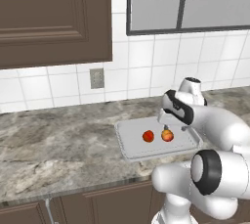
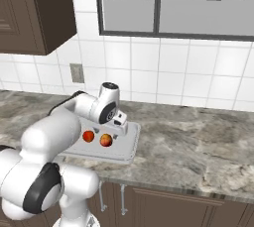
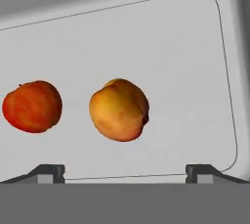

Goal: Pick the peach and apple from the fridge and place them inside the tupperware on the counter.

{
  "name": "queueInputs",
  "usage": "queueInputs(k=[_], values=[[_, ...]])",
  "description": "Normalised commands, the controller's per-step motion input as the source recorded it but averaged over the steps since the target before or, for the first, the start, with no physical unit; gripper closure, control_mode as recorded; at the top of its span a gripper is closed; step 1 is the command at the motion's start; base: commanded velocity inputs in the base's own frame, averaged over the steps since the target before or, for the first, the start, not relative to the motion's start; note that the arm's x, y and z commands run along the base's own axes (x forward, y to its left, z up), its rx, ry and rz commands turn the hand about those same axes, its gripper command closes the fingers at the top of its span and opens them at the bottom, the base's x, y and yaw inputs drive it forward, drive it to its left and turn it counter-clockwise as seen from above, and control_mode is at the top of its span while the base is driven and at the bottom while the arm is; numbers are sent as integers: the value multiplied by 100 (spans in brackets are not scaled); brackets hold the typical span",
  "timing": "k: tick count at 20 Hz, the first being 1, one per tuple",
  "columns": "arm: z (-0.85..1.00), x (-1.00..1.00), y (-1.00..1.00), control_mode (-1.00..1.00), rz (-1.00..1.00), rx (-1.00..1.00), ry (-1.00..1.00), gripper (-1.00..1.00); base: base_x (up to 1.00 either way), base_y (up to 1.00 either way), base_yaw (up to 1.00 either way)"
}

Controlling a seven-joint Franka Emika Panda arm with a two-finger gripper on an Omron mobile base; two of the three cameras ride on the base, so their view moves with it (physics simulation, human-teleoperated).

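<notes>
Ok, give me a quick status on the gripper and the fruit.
Gripper open, above the tupperware. Peach and apple both in it, apart. Nothing in the way.

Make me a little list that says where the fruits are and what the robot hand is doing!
peach: lying in the tupperware, apart from the apple
apple: lying in the tupperware too
tupperware: on the counter, near its front edge
gripper: open, above the peach, holding nothing
wall: white tiles with an outlet, window above
task: both fruits are in the tupperware
</notes>
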Motion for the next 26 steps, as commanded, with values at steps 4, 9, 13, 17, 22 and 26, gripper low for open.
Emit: queueInputs(k=[4, 9, 13, 17, 22, 26], values=[[56, -34, 0, -100, 0, 0, 0, -100, 0, 0, 0], [56, -35, 0, -100, 0, 0, 0, -100, 0, 0, 0], [61, -33, 0, -100, 0, 0, 0, -100, 0, 0, 0], [65, -29, 2, -100, 0, -2, 0, -100, 0, 0, 0], [66, -26, 3, -100, 0, -5, 0, -100, 0, 0, 0], [61, -27, 4, -100, 0, -5, 0, -100, 0, 0, 0]])
